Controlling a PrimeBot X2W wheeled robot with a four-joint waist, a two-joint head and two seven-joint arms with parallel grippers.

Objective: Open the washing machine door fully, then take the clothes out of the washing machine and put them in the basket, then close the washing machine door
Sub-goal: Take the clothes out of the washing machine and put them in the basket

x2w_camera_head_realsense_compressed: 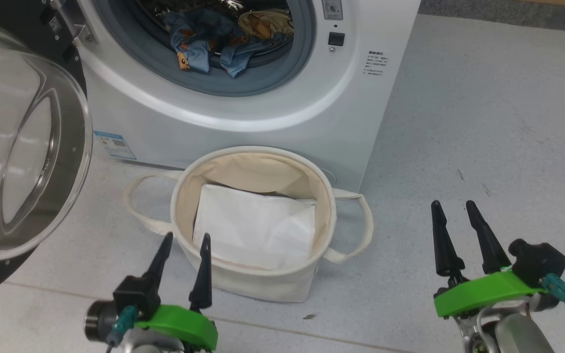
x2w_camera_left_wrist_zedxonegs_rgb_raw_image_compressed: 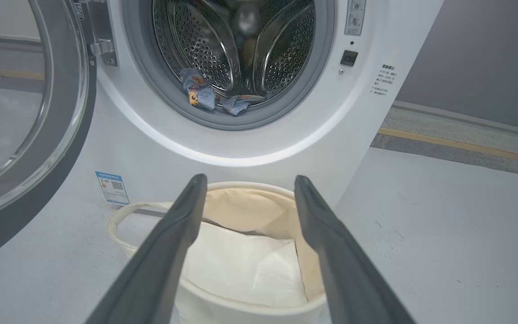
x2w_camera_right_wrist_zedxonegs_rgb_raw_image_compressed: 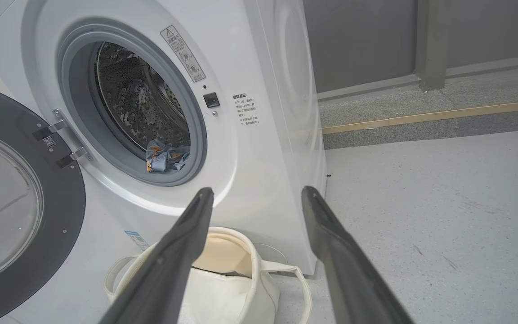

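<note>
Seeing my left gripper [x2w_camera_head_realsense_compressed: 187,238] and right gripper [x2w_camera_head_realsense_compressed: 453,205] with fingers wide apart and empty, I'd reach low under the clothes [x2w_camera_head_realsense_compressed: 199,41] at top centre.

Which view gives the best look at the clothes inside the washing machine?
The head view: the clothes lie close and large in the drum mouth, bear print visible. Both wrist views show them as a small blue bunch at the drum's front lip.

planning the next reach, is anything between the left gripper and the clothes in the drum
Nothing visible does. The washing machine door is swung aside to the left, the clothes lie inside the open drum mouth, and the basket stands beneath the line from the left gripper to them.
</note>
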